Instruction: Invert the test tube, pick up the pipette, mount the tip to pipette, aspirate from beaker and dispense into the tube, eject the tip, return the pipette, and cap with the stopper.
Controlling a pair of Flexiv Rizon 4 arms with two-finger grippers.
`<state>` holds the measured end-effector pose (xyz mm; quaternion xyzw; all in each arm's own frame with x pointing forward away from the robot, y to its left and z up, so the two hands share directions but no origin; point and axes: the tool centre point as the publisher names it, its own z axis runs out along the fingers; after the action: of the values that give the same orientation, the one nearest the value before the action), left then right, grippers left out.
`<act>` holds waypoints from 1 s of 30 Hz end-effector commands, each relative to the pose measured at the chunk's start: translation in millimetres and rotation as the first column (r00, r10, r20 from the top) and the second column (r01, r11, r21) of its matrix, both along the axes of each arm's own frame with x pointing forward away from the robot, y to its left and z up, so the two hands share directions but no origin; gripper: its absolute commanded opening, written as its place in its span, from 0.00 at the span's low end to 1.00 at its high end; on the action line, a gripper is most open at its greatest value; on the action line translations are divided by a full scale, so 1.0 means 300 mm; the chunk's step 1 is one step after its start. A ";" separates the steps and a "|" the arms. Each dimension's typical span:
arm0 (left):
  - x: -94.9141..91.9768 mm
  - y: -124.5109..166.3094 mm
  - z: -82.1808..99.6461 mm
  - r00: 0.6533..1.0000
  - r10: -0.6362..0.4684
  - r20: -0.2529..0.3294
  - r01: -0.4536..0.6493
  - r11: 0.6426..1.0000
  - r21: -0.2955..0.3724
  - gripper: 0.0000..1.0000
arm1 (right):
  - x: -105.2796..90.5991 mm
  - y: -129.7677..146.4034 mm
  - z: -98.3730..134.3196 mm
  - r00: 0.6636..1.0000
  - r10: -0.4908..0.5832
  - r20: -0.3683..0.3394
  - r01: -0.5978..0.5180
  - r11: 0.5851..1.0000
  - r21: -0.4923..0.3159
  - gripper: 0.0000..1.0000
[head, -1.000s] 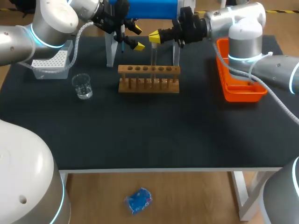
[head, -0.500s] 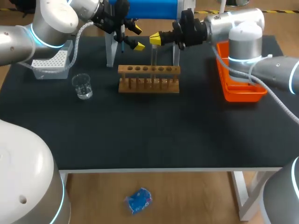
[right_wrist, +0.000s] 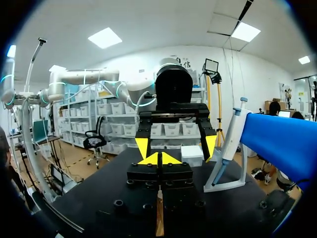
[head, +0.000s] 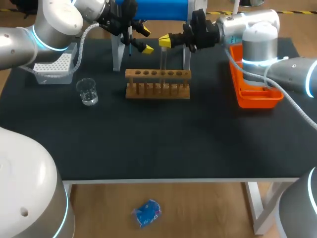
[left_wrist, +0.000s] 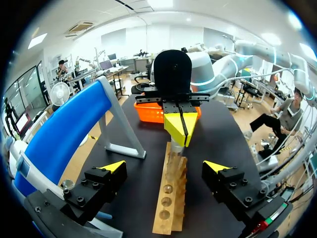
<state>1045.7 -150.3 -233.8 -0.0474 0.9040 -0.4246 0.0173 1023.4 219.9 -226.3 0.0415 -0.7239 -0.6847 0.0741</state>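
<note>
Glass is what I'm watching here - the test tube (head: pixel 163 59) is hanging straight down from my right end effector (head: pixel 165 40), which is clenched on the tube's upper end. Its long axis is running vertical, and it is sitting directly over the wooden rack (head: pixel 157 84), lined up with one of the middle holes. From the left wrist view the lower end is looking as if it is at the hole's mouth or just inside; I cannot tell which. The tube itself is showing clear, slim and pale, and I'm not making out any liquid in it.

That vertical line is what I'm judging the coming move to turn on: tube below the fingers, hole below the tube. Any tilt and the glass would be catching the rack's top rail.

My left end effector (head: pixel 145 39) is hovering just beside the right one, facing it across the rack, fingers spread wide and gripping nothing. It is the nearer arm to the pipette (right_wrist: pixel 229 135), which is leaning in its blue-topped stand (head: pixel 153 9) close by on that side.

The beaker (head: pixel 88 91) is standing on the tabletop (head: pixel 163 144) well apart from the rack, on my left, near the tip box (head: pixel 52 67) - both look untouched, so I'm reading this as early in the job.
</note>
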 end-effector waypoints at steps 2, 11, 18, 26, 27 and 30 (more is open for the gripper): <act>0.005 0.001 0.003 1.000 -0.004 -0.005 0.004 1.000 0.003 1.00 | 0.010 -0.001 -0.048 1.000 0.009 -0.010 -0.008 1.000 0.010 0.00; 0.005 0.001 0.003 1.000 -0.004 -0.005 0.004 1.000 0.003 1.00 | 0.008 0.001 -0.064 1.000 0.011 -0.025 -0.011 1.000 0.005 0.00; 0.005 0.001 0.003 1.000 -0.004 -0.005 0.004 1.000 0.003 1.00 | 0.002 -0.002 -0.069 0.999 0.007 -0.033 -0.007 1.000 -0.004 0.00; 0.005 0.001 0.003 1.000 -0.004 -0.005 0.004 1.000 0.003 1.00 | 0.000 -0.006 -0.024 1.000 0.018 -0.006 -0.018 1.000 -0.005 0.00; 0.005 0.001 0.003 1.000 -0.004 -0.005 0.004 1.000 0.003 1.00 | 0.000 -0.006 -0.017 1.000 0.020 0.001 -0.020 1.000 -0.006 0.00; 0.005 0.001 0.003 1.000 -0.004 -0.005 0.004 1.000 0.003 1.00 | -0.007 -0.003 0.006 1.000 0.027 0.016 -0.027 1.000 0.000 0.00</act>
<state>1045.7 -150.3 -233.8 -0.0474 0.9040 -0.4246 0.0172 1021.2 220.2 -224.2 0.0543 -0.7231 -0.6843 0.0769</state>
